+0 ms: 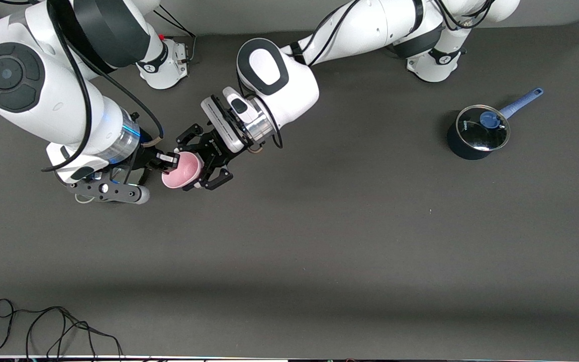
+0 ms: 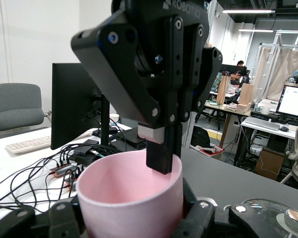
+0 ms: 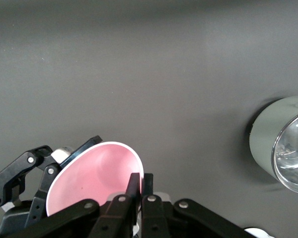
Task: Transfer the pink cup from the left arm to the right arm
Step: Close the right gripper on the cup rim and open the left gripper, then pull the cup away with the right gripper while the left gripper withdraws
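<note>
The pink cup [image 1: 183,171] hangs tilted in the air over the table toward the right arm's end, between both grippers. My left gripper [image 1: 196,166] reaches in from the left arm's side, and its black linkage fingers are shut around the cup's body [image 2: 129,198]. My right gripper [image 1: 171,160] is shut on the cup's rim, with one finger inside the cup and one outside. In the right wrist view the fingertips [image 3: 134,182] pinch the rim of the cup [image 3: 94,173]. The right gripper [image 2: 161,158] also shows in the left wrist view, above the cup.
A dark saucepan [image 1: 478,134] with a glass lid and a blue handle stands on the table toward the left arm's end; it also shows in the right wrist view [image 3: 283,148]. A black cable [image 1: 43,322] lies at the table's front edge. The table [image 1: 319,241] is dark grey.
</note>
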Controlling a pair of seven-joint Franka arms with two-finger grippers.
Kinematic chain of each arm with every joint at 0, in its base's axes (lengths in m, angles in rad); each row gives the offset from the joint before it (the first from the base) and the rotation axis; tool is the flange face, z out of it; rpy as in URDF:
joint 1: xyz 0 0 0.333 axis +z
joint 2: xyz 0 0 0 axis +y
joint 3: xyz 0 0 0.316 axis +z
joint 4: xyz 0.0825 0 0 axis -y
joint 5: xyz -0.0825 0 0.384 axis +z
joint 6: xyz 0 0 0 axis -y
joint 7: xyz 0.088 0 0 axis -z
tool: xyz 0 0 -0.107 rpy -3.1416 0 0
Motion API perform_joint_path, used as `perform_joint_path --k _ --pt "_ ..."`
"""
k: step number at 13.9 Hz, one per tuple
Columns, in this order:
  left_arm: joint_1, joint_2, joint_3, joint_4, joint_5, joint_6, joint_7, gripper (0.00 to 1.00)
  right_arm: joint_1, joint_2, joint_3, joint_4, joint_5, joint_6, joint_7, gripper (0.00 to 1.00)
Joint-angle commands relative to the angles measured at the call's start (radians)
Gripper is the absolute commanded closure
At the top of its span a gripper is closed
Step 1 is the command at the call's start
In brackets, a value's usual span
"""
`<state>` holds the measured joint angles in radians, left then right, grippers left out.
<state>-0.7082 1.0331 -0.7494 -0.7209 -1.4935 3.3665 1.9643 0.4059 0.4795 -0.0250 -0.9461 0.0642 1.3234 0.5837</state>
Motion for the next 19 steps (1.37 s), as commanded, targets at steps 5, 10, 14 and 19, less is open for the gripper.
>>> perform_joint_path --k 5,10,14,19 --pt "-0.01 -0.013 0.018 0.009 0.01 0.016 -0.035 1.0 -0.004 0.002 -0.003 0.01 0.002 0.005 -0.016 1.0" --pt "-0.026 -0.039 0.105 -0.005 0.078 0.053 -0.064 0.0 -0.006 0.002 -0.003 0.01 0.002 0.007 -0.018 1.0" --pt "-0.028 -0.039 0.107 -0.006 0.081 0.051 -0.078 0.0 -0.009 0.002 -0.007 0.01 -0.001 0.025 -0.016 1.0" --pt "-0.013 -0.044 0.108 -0.029 0.091 0.051 -0.071 0.0 -0.11 0.002 -0.004 0.012 -0.007 0.074 -0.034 1.0"
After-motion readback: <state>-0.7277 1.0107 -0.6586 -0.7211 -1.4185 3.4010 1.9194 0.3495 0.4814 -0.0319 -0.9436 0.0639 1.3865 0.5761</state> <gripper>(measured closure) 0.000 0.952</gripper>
